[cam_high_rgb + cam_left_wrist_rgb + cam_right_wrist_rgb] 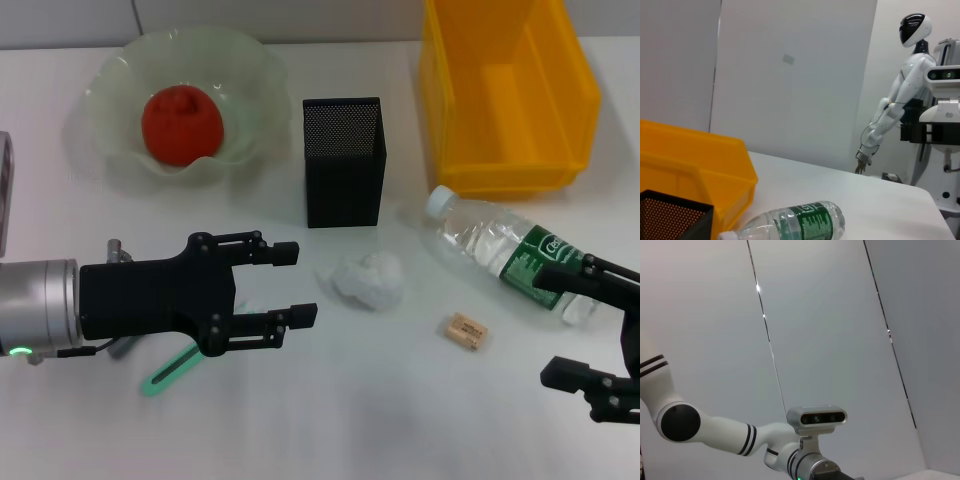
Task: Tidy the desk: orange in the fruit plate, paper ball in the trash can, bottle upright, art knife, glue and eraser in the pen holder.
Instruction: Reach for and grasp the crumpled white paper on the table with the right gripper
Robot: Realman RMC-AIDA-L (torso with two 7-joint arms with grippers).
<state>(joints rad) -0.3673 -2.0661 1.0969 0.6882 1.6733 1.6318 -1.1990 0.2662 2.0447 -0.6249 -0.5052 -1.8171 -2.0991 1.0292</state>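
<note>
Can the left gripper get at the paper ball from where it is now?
Probably yes. The left gripper is open and empty, its fingers pointing at the paper ball, with only bare table between them. The pen holder stands behind the ball, clear of that path.

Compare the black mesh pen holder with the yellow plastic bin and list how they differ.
The black mesh pen holder is a narrow, tall perforated box; the yellow plastic bin is wide, solid-walled and much larger. The pen holder stands mid-table beside the pale green fruit plate; the bin sits at the far right corner. Both are upright, open-topped, and show nothing inside.
</note>
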